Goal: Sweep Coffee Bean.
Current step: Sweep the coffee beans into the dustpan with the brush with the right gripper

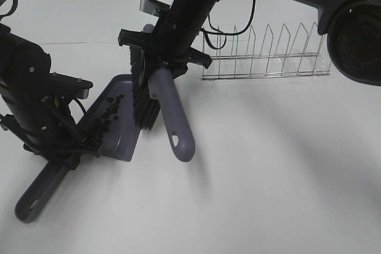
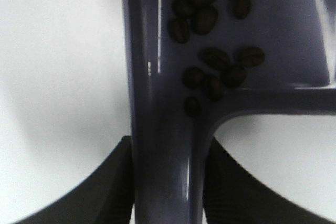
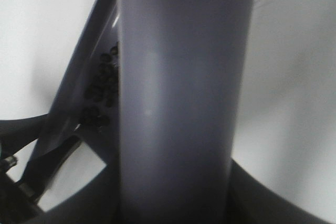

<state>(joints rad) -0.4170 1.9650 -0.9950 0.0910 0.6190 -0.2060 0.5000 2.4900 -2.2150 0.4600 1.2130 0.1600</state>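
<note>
All visible coffee beans (image 1: 110,113) sit in the dustpan (image 1: 125,144); my left pincer (image 1: 63,150) grips its handle, right pincer (image 1: 171,57) grips the brush (image 1: 176,122), so I'd keep the pan level and withdraw the brush slowly.

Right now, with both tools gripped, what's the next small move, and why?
Probably lift the brush straight up off the dustpan mouth. The coffee beans all appear to sit inside the pan, none visible on the table, and the bristles stand at its edge, so no stroke seems needed.
</note>
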